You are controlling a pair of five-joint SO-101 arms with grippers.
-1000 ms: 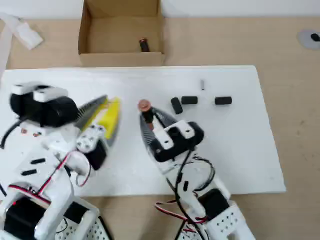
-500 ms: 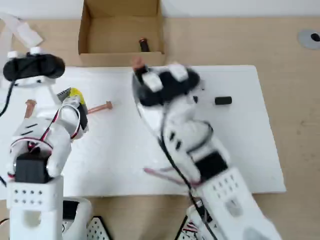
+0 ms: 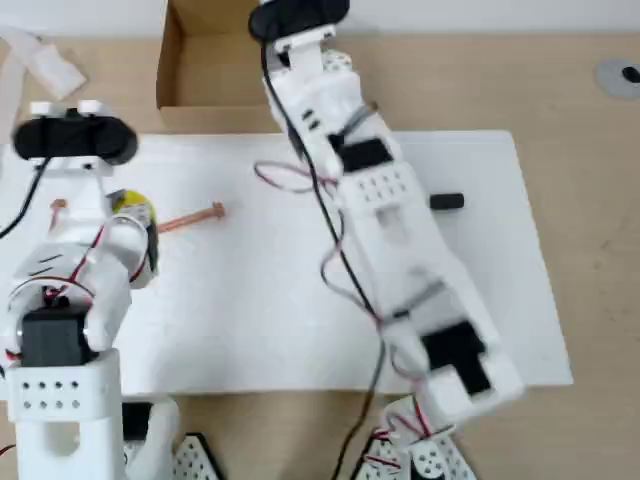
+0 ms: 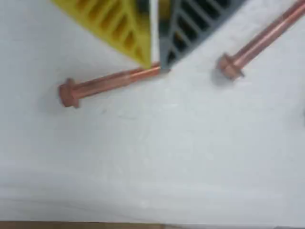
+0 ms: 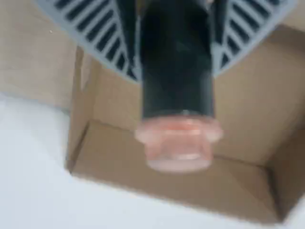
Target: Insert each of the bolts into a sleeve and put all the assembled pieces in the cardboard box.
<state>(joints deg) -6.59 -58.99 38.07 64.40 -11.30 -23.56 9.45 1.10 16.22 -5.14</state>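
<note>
My right gripper [image 5: 176,78] is shut on a black sleeve [image 5: 176,95] with a copper bolt head [image 5: 178,143] sticking out of its end. It hangs over the open cardboard box [image 5: 143,186], and in the high view the right arm's wrist [image 3: 300,25] covers the box's [image 3: 180,70] right side. My left gripper [image 4: 155,64] is shut, with its yellow and grey tips touching the plain end of a copper bolt [image 4: 105,83] that lies on the white board. A second bolt [image 4: 248,47] lies close by, also seen as the bolt [image 3: 190,218] left of the left gripper [image 3: 132,212].
A loose black sleeve [image 3: 446,201] lies on the white board [image 3: 250,320] to the right of the right arm. That arm spans the board's middle from the near edge to the box. A white scrap [image 3: 55,65] lies on the wooden table at the far left.
The right arm swung from the middle of the board up to the box, carrying the sleeved bolt. The left arm turned left and lowered its gripper onto a bolt.
</note>
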